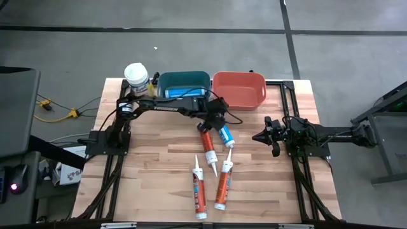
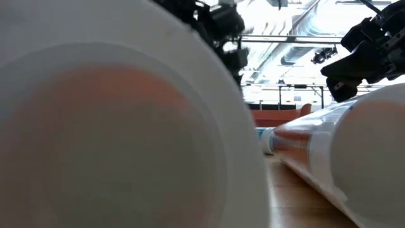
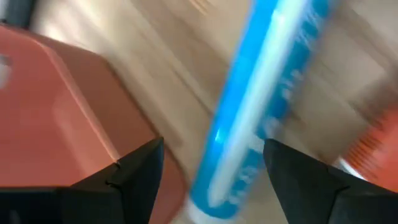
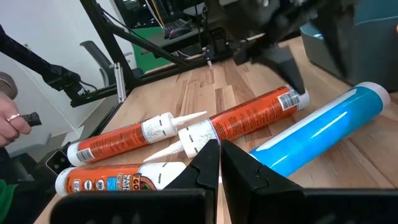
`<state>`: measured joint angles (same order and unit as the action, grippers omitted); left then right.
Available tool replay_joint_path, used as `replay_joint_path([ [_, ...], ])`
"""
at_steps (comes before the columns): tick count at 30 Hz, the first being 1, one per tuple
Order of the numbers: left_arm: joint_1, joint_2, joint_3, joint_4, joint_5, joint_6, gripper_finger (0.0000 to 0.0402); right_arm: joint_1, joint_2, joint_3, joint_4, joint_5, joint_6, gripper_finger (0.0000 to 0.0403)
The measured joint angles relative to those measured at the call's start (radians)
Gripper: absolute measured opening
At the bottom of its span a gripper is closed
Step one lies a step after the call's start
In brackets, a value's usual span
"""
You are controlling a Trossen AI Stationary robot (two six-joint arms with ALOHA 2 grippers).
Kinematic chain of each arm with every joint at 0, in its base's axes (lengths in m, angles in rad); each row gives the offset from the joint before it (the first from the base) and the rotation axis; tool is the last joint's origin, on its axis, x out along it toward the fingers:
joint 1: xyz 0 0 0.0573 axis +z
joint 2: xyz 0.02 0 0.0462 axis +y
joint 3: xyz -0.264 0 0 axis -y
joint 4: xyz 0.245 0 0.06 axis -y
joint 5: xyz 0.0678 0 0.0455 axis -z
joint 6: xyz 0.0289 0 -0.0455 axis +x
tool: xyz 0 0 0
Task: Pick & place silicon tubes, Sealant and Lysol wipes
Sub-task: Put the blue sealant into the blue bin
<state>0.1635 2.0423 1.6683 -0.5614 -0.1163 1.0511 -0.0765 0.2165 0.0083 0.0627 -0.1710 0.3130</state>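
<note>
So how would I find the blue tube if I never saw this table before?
Start at the teal bin on the far side of the wooden table. Just in front of it, the left hand hangs open over two tubes lying side by side. The blue tube is the one nearer the right arm, and the only tube on the table outside the bins with a blue body; the other tubes there are orange.

Quick count from the high view: three orange tubes (image 1: 208,147) (image 1: 200,192) (image 1: 223,184), one blue tube (image 1: 224,135) on the table plus another blue one (image 1: 184,93) lying in the teal bin (image 1: 184,80). One Lysol wipes canister (image 1: 136,76). Two bins total, teal and a red bin (image 1: 238,89). Two robot arms.
</note>
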Motion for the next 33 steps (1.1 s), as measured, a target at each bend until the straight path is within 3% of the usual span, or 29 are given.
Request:
replay_joint_path([
  [33,0.000,0.067,0.005,0.044,0.089,0.044,0.0277,0.000,-0.001,0.000,0.001,0.000,0.000,0.0012],
])
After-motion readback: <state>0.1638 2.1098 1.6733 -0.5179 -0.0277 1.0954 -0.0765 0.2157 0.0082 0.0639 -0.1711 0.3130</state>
